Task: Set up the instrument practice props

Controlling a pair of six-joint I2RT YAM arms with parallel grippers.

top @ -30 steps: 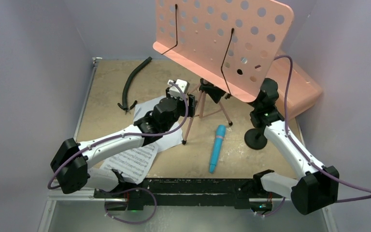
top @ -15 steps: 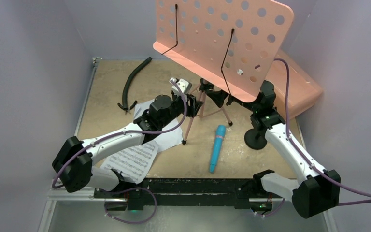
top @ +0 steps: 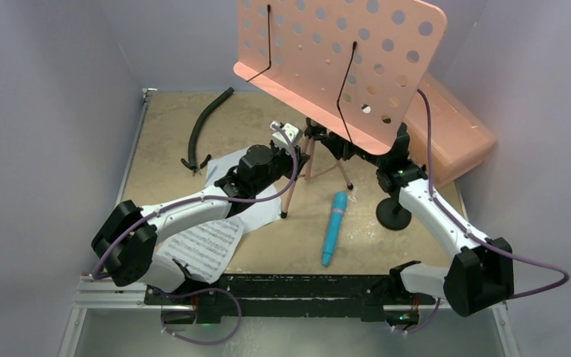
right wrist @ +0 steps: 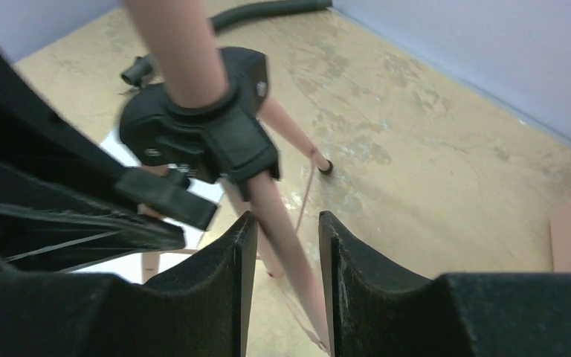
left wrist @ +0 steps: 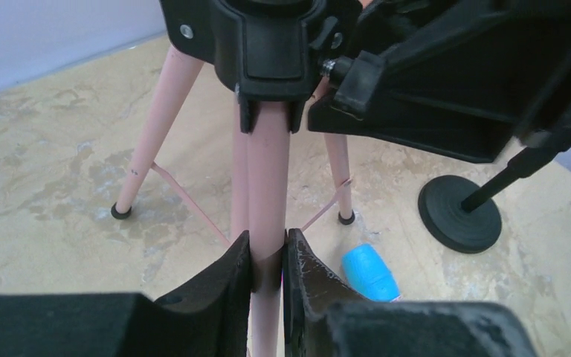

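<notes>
the pink stand (top: 342,59) is upright on the table (top: 163,134), the mic (top: 334,227) lying just before its feet and the pages (top: 204,245) to its left. the left fingers (left wrist: 239,279) pinch one leg (left wrist: 268,171) below the black hub (left wrist: 268,44). the right fingers (right wrist: 247,282) sit spread around another leg, not gripping. the stand looks light but top-heavy, with smooth tubes; i'd hold it firmly near the hub.

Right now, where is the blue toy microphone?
In the top view the blue toy microphone lies flat, right of centre, between the front leg of the music stand and the round black mic stand base.
</notes>
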